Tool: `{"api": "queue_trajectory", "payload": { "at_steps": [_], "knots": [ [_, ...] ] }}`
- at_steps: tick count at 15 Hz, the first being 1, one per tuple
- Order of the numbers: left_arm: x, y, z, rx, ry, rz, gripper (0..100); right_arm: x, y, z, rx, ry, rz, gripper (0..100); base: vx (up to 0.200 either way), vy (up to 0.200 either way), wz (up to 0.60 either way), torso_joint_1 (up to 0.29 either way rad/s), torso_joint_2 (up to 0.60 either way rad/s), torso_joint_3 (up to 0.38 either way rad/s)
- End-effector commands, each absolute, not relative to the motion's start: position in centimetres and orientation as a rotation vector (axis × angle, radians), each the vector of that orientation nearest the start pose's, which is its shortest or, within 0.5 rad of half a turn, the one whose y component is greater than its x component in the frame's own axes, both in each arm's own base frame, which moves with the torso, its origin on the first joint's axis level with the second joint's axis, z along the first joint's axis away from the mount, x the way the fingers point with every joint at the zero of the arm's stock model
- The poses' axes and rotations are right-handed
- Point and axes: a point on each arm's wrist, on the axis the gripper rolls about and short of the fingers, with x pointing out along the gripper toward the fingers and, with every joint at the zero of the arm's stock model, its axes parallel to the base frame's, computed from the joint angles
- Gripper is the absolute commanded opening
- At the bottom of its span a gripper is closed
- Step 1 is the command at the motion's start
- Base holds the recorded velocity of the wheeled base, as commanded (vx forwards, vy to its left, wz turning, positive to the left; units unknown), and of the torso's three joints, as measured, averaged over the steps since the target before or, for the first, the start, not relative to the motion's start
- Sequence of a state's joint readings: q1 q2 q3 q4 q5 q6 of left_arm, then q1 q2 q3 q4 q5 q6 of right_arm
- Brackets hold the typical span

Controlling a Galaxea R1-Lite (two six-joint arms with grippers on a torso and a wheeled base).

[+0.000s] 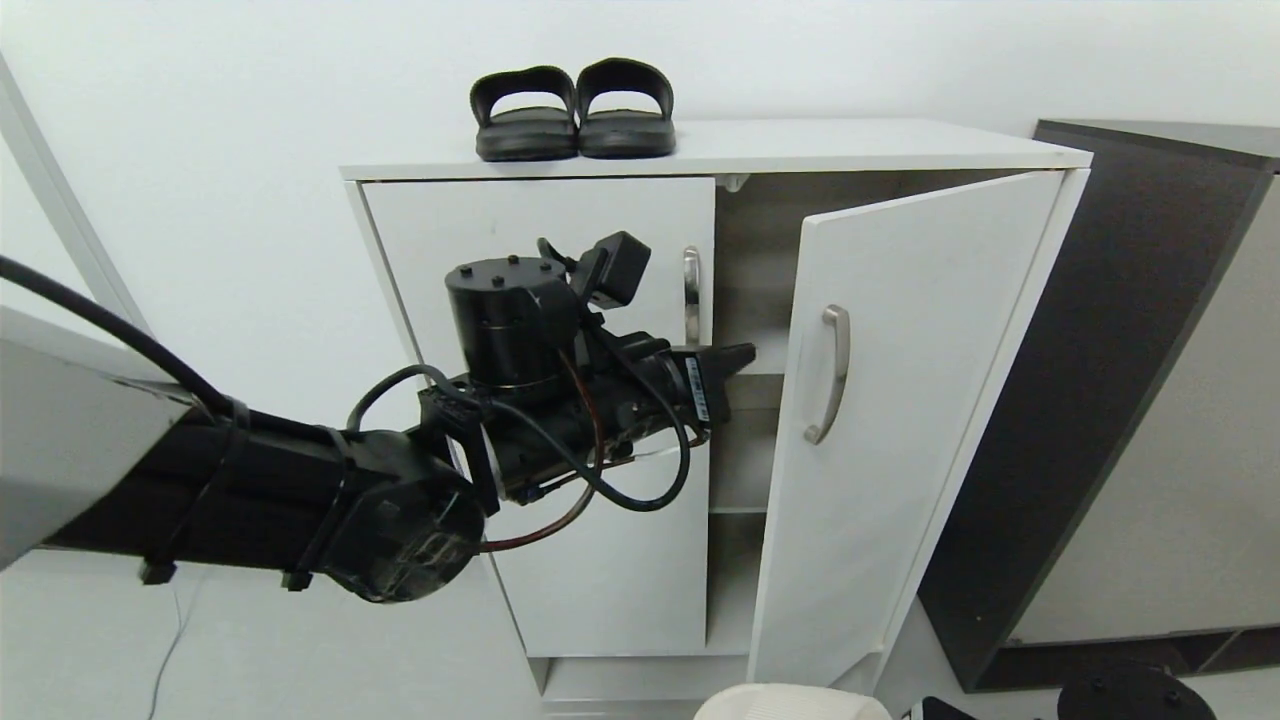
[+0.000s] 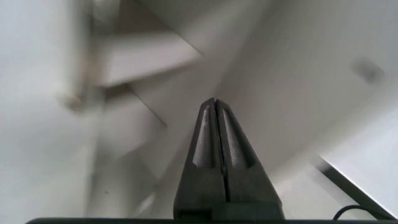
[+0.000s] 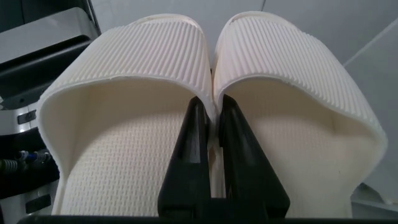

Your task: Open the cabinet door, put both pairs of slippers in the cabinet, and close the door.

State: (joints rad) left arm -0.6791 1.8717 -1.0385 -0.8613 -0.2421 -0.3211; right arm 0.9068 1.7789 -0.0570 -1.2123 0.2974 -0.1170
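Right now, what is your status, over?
Left gripper shut, empty, by open cabinet door. Right gripper shut on white slippers. Black slippers on cabinet top.

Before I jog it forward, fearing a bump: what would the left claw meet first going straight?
Probably a shelf inside the cabinet, or the inside of the open door; depth is unclear.

Soft, bright, even light fills the head view, and the white cabinet [image 1: 600, 600] nearly merges with the wall [image 1: 200, 150]. Shade gathers inside its open half and thinly under the black slippers [image 1: 573, 110]. Straight edges lean towards the borders. Shelves [image 2: 143, 59] behind the left claw [image 2: 215, 106] smear into blur. The white slippers [image 3: 155, 74] show crisp ribbing.
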Motion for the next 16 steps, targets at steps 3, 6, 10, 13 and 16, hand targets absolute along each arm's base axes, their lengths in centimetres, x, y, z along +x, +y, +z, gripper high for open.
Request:
{"api": "queue_trajectory", "payload": {
  "at_steps": [3, 6, 10, 13, 16],
  "knots": [
    [26.0, -26.0, 20.0, -0.292, 0.146, -1.004, 0, 11.3, 16.1, 5.6, -0.275, 0.467, 1.223, 0, -0.200, 0.000, 0.00, -0.004, 0.00, 0.004],
    [23.7, -27.0, 20.6, -0.299, 0.116, -1.050, 0, 11.2, 16.1, 5.5, -0.279, 0.476, 1.229, 0, -0.133, 0.000, 0.00, 0.000, 0.00, 0.000],
    [23.7, -27.0, 20.6, -0.303, 0.109, -1.051, 0, 11.1, 16.2, 5.5, -0.283, 0.473, 1.235, 0, 0.000, 0.000, 0.00, 0.000, 0.00, 0.000],
    [24.3, -27.0, 19.9, -0.302, 0.121, -1.035, 0, 11.3, 16.4, 5.2, -0.283, 0.481, 1.231, 0, 0.000, 0.000, 0.00, 0.000, 0.00, 0.000],
    [25.7, -25.2, 19.8, -0.318, 0.061, -0.910, 0, 13.1, 17.5, 5.3, -0.263, 0.456, 1.162, 0, 0.000, 0.000, 0.00, 0.000, 0.00, 0.000]
  ]
}}
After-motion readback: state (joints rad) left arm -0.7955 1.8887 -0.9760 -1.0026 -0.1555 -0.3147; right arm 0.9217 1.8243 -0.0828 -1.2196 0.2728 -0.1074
